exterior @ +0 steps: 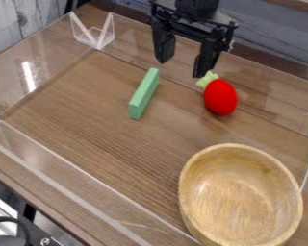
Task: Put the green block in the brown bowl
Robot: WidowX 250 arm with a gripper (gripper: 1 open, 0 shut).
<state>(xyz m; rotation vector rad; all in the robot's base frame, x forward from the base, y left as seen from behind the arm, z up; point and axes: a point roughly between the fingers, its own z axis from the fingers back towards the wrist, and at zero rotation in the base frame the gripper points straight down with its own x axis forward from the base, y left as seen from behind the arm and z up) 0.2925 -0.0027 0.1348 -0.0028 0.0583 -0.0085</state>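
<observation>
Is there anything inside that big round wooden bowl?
Nothing shows inside the bowl; its floor is in plain view. Only what lies beneath it is covered, so I can't tell about that.

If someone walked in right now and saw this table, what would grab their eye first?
Probably the big round brown bowl near the table's front edge, bottom right in the view. Next, the bright red ball beyond it, and the black gripper hanging open over the far side. The pale green block lies left of the ball.
</observation>
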